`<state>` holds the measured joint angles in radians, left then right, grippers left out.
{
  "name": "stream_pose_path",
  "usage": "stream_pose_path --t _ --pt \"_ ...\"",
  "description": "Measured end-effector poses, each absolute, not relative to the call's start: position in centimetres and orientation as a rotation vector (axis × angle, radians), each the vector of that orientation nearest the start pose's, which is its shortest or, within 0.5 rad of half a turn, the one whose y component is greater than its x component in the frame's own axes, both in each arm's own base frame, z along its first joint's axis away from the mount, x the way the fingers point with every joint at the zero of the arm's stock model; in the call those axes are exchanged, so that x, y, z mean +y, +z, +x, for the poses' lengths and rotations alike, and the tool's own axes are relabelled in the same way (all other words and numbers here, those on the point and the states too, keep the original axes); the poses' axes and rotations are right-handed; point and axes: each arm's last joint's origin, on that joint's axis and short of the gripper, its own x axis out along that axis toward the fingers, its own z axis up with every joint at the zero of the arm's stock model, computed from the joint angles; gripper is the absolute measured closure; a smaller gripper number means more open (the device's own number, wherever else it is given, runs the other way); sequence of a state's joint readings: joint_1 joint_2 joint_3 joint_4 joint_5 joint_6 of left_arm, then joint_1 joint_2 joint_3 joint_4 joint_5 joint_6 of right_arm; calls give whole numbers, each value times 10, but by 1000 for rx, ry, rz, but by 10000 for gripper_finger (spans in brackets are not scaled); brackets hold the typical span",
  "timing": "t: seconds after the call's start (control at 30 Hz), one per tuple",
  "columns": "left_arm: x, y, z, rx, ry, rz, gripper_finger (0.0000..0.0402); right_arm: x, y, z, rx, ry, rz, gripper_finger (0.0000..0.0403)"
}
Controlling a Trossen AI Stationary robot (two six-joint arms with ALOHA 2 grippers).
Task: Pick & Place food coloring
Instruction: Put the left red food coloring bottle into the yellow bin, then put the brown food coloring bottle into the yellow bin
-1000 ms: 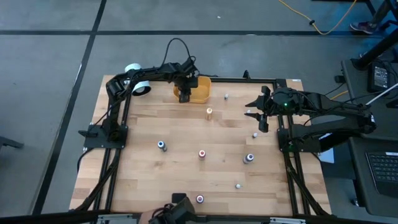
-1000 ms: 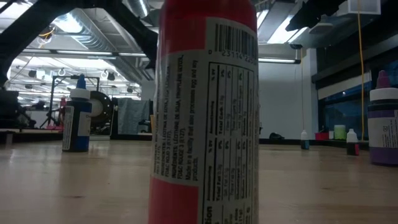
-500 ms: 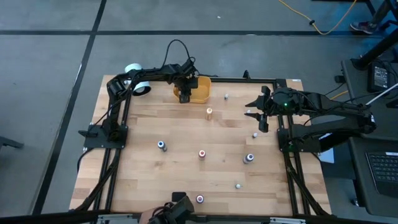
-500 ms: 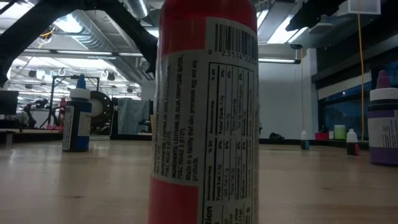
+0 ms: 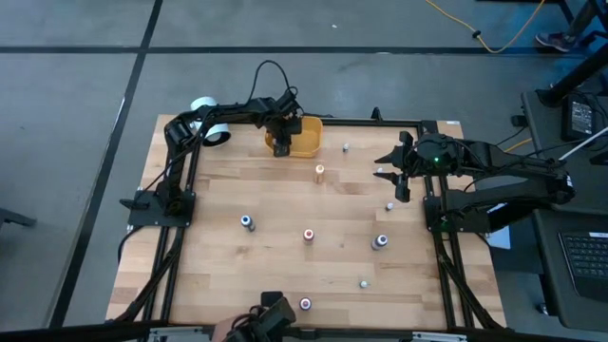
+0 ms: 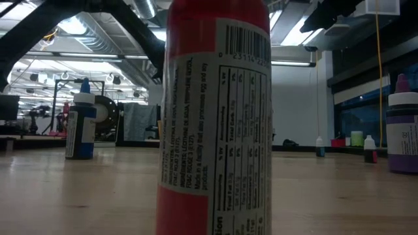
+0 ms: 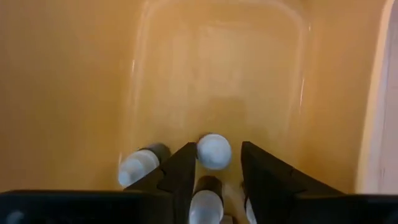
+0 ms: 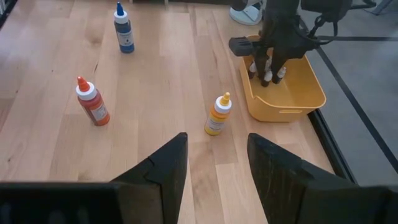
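Food coloring bottles stand scattered on the wooden table: an orange one (image 5: 320,171), a blue one (image 5: 247,222), a red one (image 5: 309,235), a purple one (image 5: 380,241). My left gripper (image 5: 282,144) points down into the yellow bin (image 5: 309,141) at the far edge. In the left wrist view it (image 7: 217,148) is open, with a white-capped bottle (image 7: 213,151) between its fingertips and another bottle (image 7: 140,165) beside them on the bin floor. My right gripper (image 8: 217,168) hangs open and empty above the table's right side. My left gripper comes from above into the bin, its fingers on either side of the white cap (image 7: 214,155) of a bottle standing on the bin floor. A narrow gap shows on one side of the cap. Whether the other finger (image 7: 183,165) touches it, I cannot tell.
A white cylinder (image 5: 211,128) lies at the far left corner. A red bottle (image 6: 215,117) stands right in front of the low camera near the front edge. Small bottles (image 5: 346,148) (image 5: 389,206) (image 5: 364,283) dot the right half. Bare wood lies in the table's left part.
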<state>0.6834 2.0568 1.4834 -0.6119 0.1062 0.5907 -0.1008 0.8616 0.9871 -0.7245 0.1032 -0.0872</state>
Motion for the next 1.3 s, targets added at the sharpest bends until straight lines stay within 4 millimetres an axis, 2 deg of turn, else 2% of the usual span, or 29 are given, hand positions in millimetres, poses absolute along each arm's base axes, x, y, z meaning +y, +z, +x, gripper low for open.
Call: stream_pose_path --t 0.1,0.2,0.33,0.47,0.53,0.6,0.67,0.73,0.8,0.87,0.97,1.1,1.3 --pt "260 174 325 1180 169 63 256 -19 340 162 608 -171 -85 234" --pt "258 195 324 1155 185 68 244 -19 340 162 608 -171 -85 234" --pt "250 244 315 1070 214 58 236 -19 340 162 608 -172 -85 234" --pt "229 302 293 912 202 16 238 -19 340 162 608 -172 -85 234" --pt "214 331 279 798 139 -41 243 -19 340 162 608 -171 -85 234" --pt "197 356 265 659 3 -94 248 -19 340 162 608 -172 -85 234" --pt "176 372 250 503 -195 -119 254 -19 340 162 609 -171 -85 234" --pt "156 380 239 390 -331 -124 262 -19 340 162 608 -172 -85 234" --pt "138 374 229 372 -323 -138 274 -19 340 162 608 -171 -85 234" --pt "123 360 216 370 -285 -135 293 -19 340 162 608 -172 -85 234" --pt "102 334 197 285 -293 -136 332 -19 340 162 608 -171 -85 234" --pt "75 291 182 112 -309 -222 389 -19 340 162 608 -172 -85 234" --pt "35 250 154 -184 -299 -258 399 -19 340 162 608 -171 -85 234"
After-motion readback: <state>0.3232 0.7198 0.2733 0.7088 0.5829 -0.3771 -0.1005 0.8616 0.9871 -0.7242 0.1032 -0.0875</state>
